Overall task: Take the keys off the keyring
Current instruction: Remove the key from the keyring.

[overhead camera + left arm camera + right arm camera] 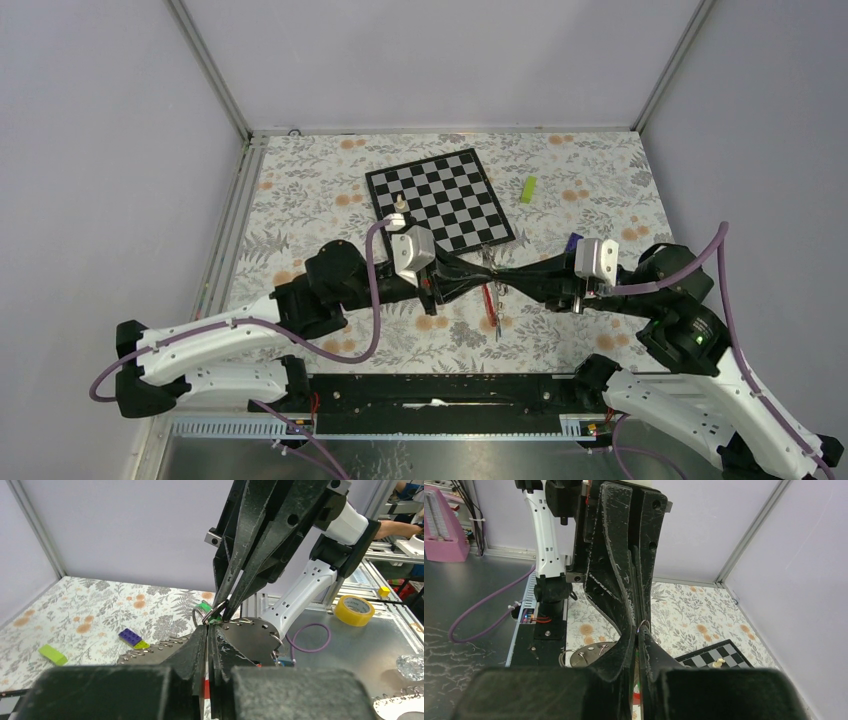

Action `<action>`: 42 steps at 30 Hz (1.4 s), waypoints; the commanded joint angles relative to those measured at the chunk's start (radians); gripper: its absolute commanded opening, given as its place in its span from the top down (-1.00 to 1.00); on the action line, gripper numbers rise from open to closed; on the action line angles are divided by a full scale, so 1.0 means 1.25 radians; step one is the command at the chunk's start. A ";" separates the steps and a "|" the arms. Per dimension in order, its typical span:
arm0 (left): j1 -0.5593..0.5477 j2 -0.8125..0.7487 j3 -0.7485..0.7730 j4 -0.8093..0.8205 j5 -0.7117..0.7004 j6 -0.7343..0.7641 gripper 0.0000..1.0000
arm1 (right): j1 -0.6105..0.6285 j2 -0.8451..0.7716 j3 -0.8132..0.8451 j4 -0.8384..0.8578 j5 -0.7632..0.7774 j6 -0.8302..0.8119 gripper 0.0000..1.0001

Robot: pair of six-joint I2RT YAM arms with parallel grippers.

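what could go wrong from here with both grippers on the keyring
1. The left gripper and right gripper pinch the thin keyring tip to tip in mid-air; a pull could slip it from one grip.
2. The red strap dangles below, so freed keys might drop onto the busy floral table.

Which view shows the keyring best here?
Left wrist view: the keyring sits close, pinched between the left gripper and right gripper. The top view shows mainly its red strap; the right wrist view shows only a sliver of ring.

Floral table [300,180] bears chessboard [440,200]; lime block [528,188].
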 commanded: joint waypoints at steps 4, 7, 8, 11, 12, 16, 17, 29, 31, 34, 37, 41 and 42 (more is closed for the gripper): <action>0.004 -0.003 0.032 0.063 -0.079 -0.006 0.48 | 0.000 -0.017 -0.025 0.075 0.005 0.056 1.00; 0.004 -0.016 0.006 0.098 -0.057 -0.005 0.33 | 0.000 -0.027 -0.037 0.111 0.026 0.088 1.00; 0.004 -0.019 -0.002 0.105 -0.052 -0.005 0.28 | -0.001 -0.030 -0.040 0.119 0.030 0.094 1.00; 0.004 -0.027 -0.016 0.123 -0.032 -0.005 0.12 | 0.001 -0.035 -0.048 0.135 0.042 0.111 1.00; 0.004 -0.029 -0.019 0.127 -0.022 -0.003 0.08 | 0.000 -0.037 -0.052 0.165 0.049 0.119 1.00; 0.004 -0.036 -0.035 0.143 0.022 0.003 0.02 | 0.000 -0.041 -0.063 0.204 0.070 0.147 1.00; 0.004 -0.039 -0.038 0.146 0.029 0.003 0.00 | -0.001 -0.043 -0.064 0.210 0.071 0.151 1.00; 0.004 -0.077 -0.062 0.139 0.096 0.029 -0.12 | 0.001 -0.054 -0.066 0.221 0.078 0.157 1.00; 0.004 -0.082 -0.064 0.132 0.084 0.031 -0.13 | 0.000 -0.054 -0.065 0.220 0.071 0.158 1.00; 0.004 -0.083 -0.064 0.132 0.074 0.030 -0.09 | 0.000 -0.054 -0.063 0.226 0.058 0.158 1.00; 0.004 -0.075 -0.065 0.144 0.079 0.028 0.04 | 0.000 -0.055 -0.070 0.246 0.057 0.172 1.00; 0.004 -0.059 -0.068 0.160 0.085 0.025 0.16 | 0.000 -0.060 -0.082 0.287 0.061 0.193 1.00; 0.004 -0.055 -0.068 0.161 0.083 0.025 0.17 | 0.000 -0.061 -0.085 0.294 0.063 0.193 1.00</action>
